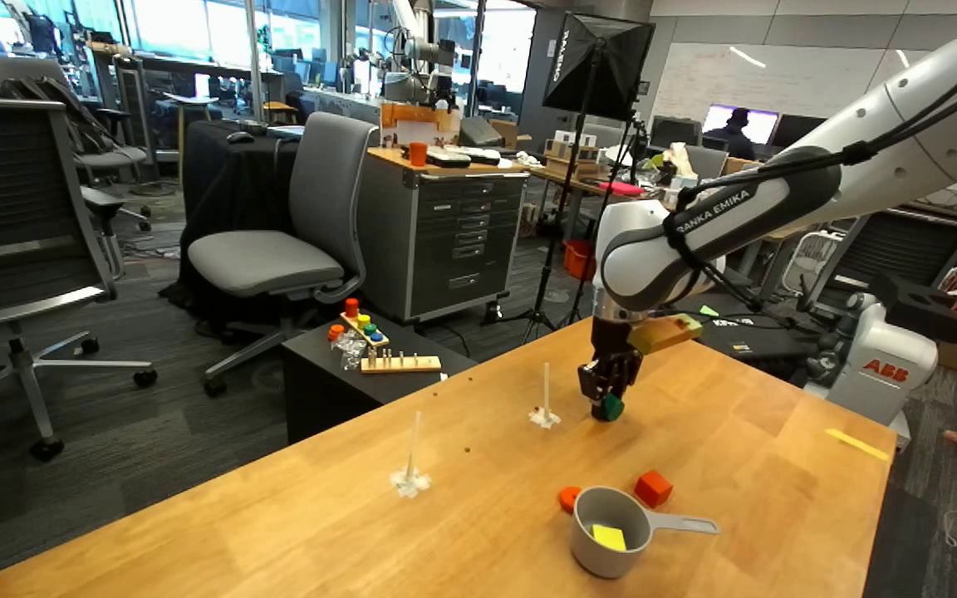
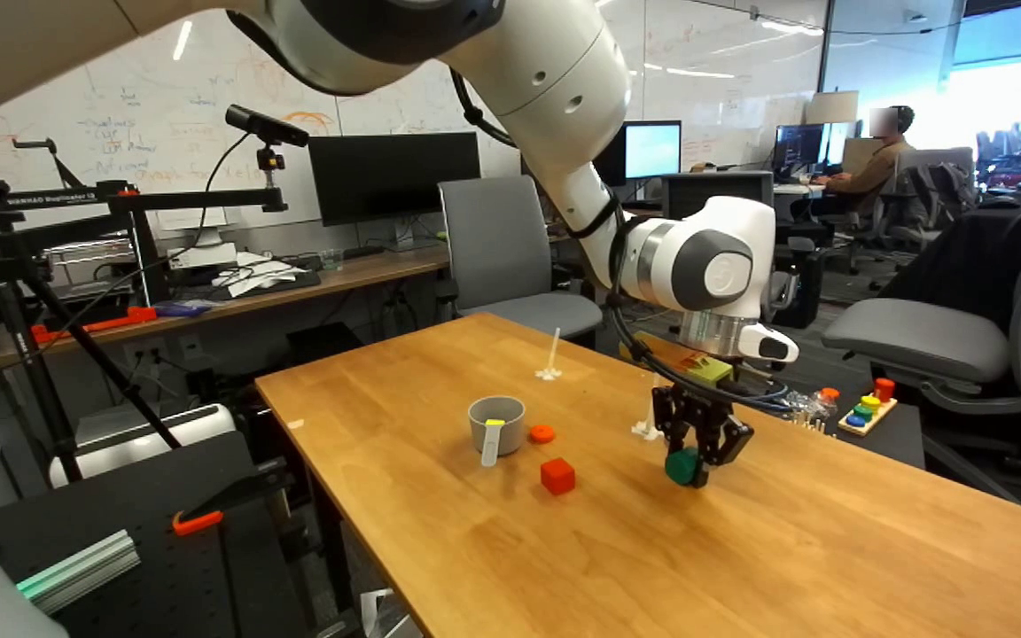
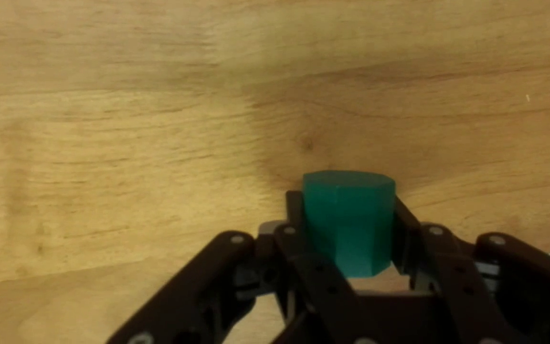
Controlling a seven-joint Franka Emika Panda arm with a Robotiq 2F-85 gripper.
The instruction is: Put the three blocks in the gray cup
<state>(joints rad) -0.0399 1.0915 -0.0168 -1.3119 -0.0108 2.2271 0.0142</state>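
Note:
The gray cup (image 1: 603, 565) stands upright on the wooden table with its handle out to one side. It also shows in an exterior view (image 2: 513, 436). A yellow block (image 1: 609, 537) lies inside the cup. A red cube (image 1: 653, 489) sits on the table beside the cup, also in an exterior view (image 2: 557, 477). My gripper (image 3: 349, 210) is shut on a green many-sided block (image 3: 351, 229), one finger on each side. In both exterior views the gripper (image 2: 692, 468) holds the green block (image 1: 613, 407) low over the table, apart from the cup; I cannot tell whether it touches the table.
An orange disc (image 1: 568, 498) lies right by the cup. Two thin upright pegs with white taped bases, a nearer one (image 1: 414, 440) and one close to the gripper (image 1: 547, 394), stand on the table. A black side table (image 1: 321, 399) with peg toys stands beyond the edge.

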